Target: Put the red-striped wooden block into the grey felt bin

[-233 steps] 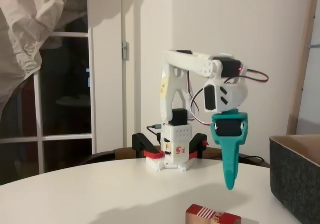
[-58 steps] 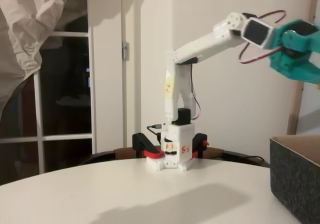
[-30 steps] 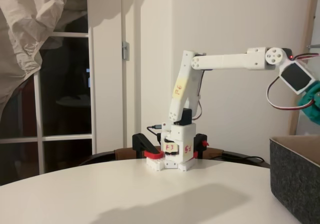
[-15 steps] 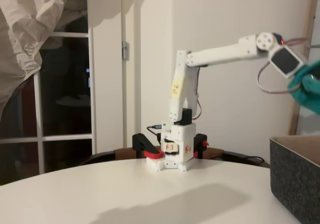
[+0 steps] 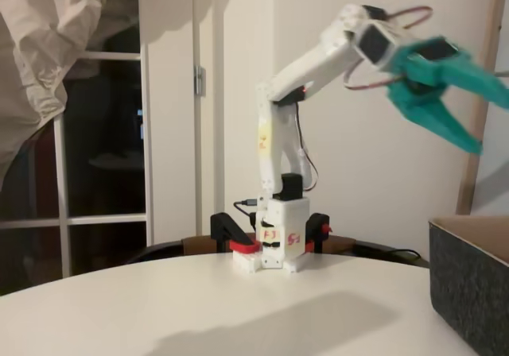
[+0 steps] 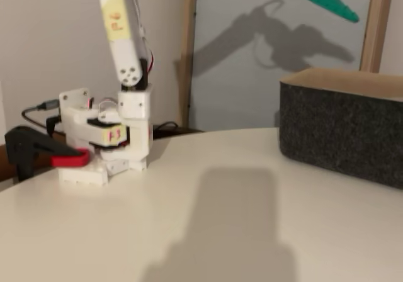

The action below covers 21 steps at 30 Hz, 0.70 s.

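Bin (image 5: 471, 280) at lower right of a fixed view, on the table (image 5: 199, 308); right of frame in both; teal gripper (image 5: 485, 114) blurred at upper right, above bin, fingers spread wide, nothing between them; arm base (image 6: 104, 137) left.

claw (image 5: 485, 110) above grey felt bin (image 6: 340, 131)

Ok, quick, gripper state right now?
Gripper: open, fingers spread, nothing between them, raised high above the grey felt bin.
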Each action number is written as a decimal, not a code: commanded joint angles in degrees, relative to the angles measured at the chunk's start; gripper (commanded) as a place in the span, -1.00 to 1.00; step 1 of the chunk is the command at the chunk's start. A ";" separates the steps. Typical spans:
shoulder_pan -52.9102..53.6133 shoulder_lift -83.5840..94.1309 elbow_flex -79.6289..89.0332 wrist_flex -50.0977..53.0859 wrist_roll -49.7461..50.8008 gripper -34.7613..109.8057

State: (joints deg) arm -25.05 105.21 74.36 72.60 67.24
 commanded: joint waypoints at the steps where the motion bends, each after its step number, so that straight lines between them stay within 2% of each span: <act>1: 6.86 5.10 -0.97 1.05 6.33 -0.21; 12: 32.34 6.42 0.44 3.52 14.41 -0.21; 21: 45.44 6.24 6.94 3.52 12.30 -0.22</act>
State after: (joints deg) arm 17.31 108.37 78.84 75.76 79.72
